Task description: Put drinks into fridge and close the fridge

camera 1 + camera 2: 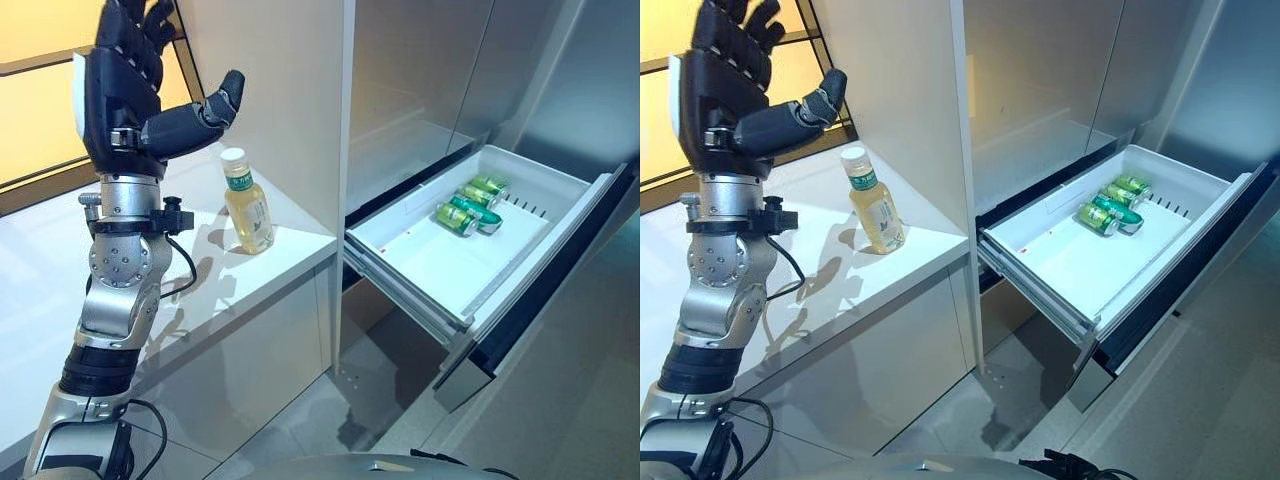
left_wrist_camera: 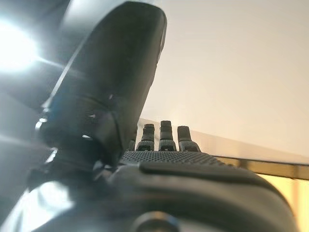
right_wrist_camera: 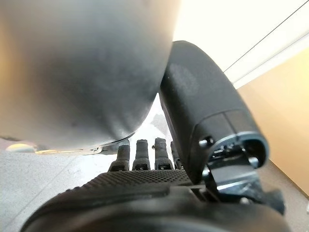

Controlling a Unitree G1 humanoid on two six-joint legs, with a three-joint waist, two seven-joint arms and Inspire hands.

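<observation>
I see the white pulled-out fridge drawer (image 1: 440, 262) holding four green cans (image 1: 470, 205) at its back, my left hand (image 1: 125, 85) raised empty with fingers spread, and the yellow white-capped drink bottle (image 1: 247, 205) upright on the white surface (image 1: 45, 270) beside it.

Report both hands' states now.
Left hand: open, raised above the counter, holding nothing.
Right hand: open, fingers straight, nothing in it.
</observation>
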